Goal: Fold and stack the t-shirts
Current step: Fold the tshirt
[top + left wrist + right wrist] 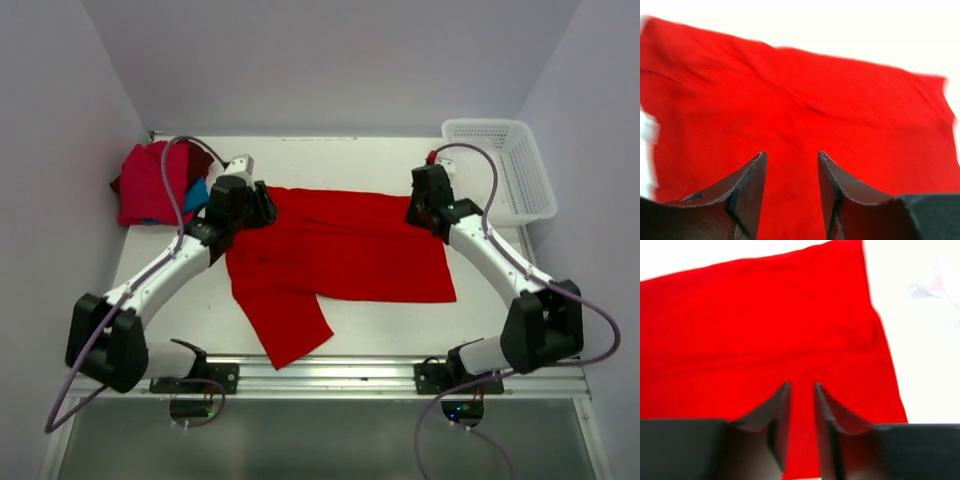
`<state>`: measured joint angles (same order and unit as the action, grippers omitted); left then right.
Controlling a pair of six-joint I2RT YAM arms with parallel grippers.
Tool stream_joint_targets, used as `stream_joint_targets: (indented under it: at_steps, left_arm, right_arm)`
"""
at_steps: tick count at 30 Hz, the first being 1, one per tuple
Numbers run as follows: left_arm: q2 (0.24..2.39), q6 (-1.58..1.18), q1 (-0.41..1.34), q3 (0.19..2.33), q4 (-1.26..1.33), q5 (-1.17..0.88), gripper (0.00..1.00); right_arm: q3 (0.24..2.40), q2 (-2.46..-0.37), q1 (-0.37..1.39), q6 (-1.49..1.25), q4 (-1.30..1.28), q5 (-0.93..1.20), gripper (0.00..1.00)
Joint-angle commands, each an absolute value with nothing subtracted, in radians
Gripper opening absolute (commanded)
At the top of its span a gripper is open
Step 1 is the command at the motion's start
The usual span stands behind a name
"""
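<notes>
One large bright red cloth t-shirt [340, 250] lies flat on the white table [200, 310], long axis left to right, one flap pointing toward the near edge, beside one pile of folded red, maroon and teal shirts [150, 185] at the far-left corner, with the left gripper [790, 157] moderately parted and the right gripper [801, 385] narrowly parted over its far corners, neither holding anything.

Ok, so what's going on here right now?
Both arms reach over the big red shirt, which lies spread on the table. The left gripper is at its far left corner, the right gripper at its far right corner, jaws parted, seemingly pinching nothing. A pile of folded shirts sits at the table's far left.
</notes>
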<state>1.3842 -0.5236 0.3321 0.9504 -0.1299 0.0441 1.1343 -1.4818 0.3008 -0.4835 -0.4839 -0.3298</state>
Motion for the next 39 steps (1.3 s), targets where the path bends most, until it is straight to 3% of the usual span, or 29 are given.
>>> stream_joint_targets:
  at_steps: [1,2,8,9,12,18,24,28,39]
  left_arm:
    - [1.263,-0.573,0.44,0.829,-0.313,0.054,0.5]
    - [1.196,-0.59,0.451,0.804,-0.33,0.026,0.5]
    - [1.008,-0.695,0.6,0.689,-0.552,-0.041,0.64]
    - [0.99,-0.706,0.638,0.677,-0.618,-0.047,0.69]
    - [0.924,-0.782,0.739,0.651,-0.725,-0.066,0.7]
    - [0.896,-0.995,1.045,0.6,-0.833,-0.072,0.71]
    - [1.147,-1.088,1.366,0.61,-0.802,-0.022,0.7]
    - [1.273,-1.049,1.427,0.629,-0.764,0.058,0.68]
    - [1.313,-0.988,1.5,0.742,-0.767,0.271,0.66]
  right_arm:
    - [1.011,-1.35,0.351,-0.474,-0.535,-0.299,0.32]
    - [0.988,-1.286,0.354,-0.476,-0.546,-0.29,0.39]
    - [0.922,-1.122,0.356,-0.468,-0.65,-0.256,0.6]
    - [0.919,-1.111,0.356,-0.463,-0.658,-0.252,0.61]
    - [0.914,-1.069,0.356,-0.454,-0.686,-0.253,0.65]
    - [0.907,-1.046,0.356,-0.451,-0.707,-0.242,0.68]
    - [0.899,-1.029,0.356,-0.453,-0.704,-0.25,0.68]
    - [0.894,-1.012,0.356,-0.453,-0.71,-0.252,0.68]
    - [0.896,-1.022,0.356,-0.451,-0.71,-0.252,0.68]
